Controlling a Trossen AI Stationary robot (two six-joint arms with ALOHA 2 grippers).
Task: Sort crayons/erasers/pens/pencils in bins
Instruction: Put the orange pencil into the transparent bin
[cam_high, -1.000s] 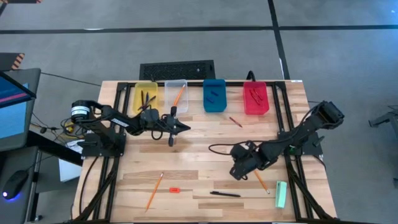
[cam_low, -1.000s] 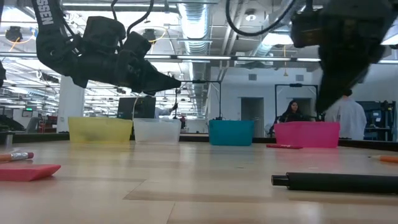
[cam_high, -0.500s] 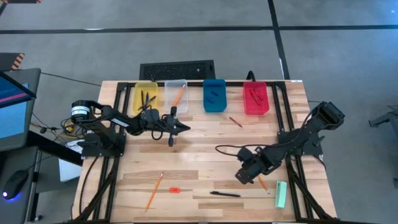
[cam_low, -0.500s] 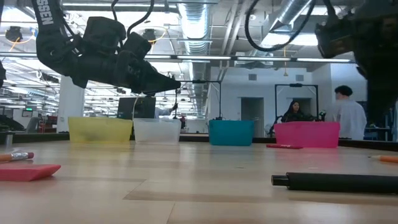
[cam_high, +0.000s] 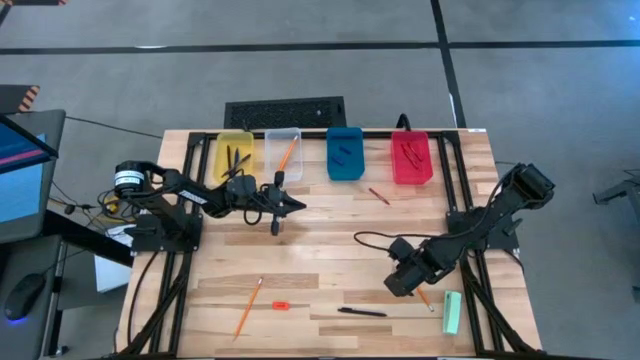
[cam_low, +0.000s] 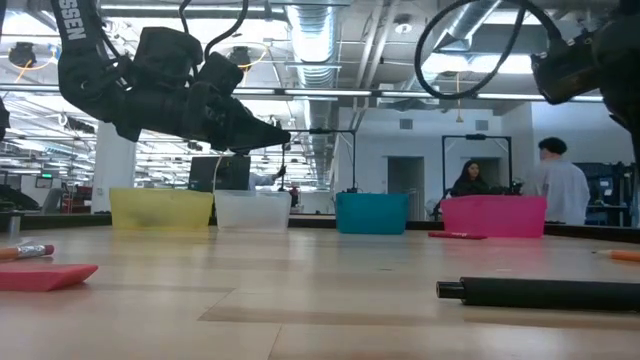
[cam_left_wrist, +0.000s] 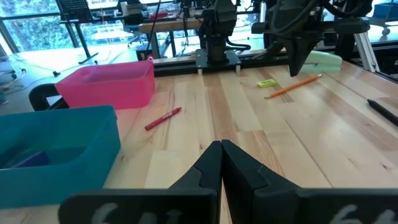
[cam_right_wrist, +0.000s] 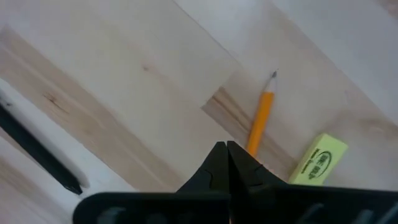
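Right gripper (cam_high: 403, 283), clenched and empty, is hovering over our next target, the pencil (cam_high: 421, 294) at lower right of the high view; we are judging that it must open first. Left gripper (cam_high: 290, 205), also clenched, is waiting below the bins (cam_high: 282, 136).

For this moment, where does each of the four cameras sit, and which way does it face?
High view: overhead, straight down on the table; both arms, left gripper, right gripper.
Low view: table height, level toward the four bins; left arm hangs above.
Left wrist view: behind its shut gripper, facing the red bin and the right arm.
Right wrist view: looks down past its shut gripper at an orange pencil.
Shared: both wrist views show that pencil and the yellow eraser.
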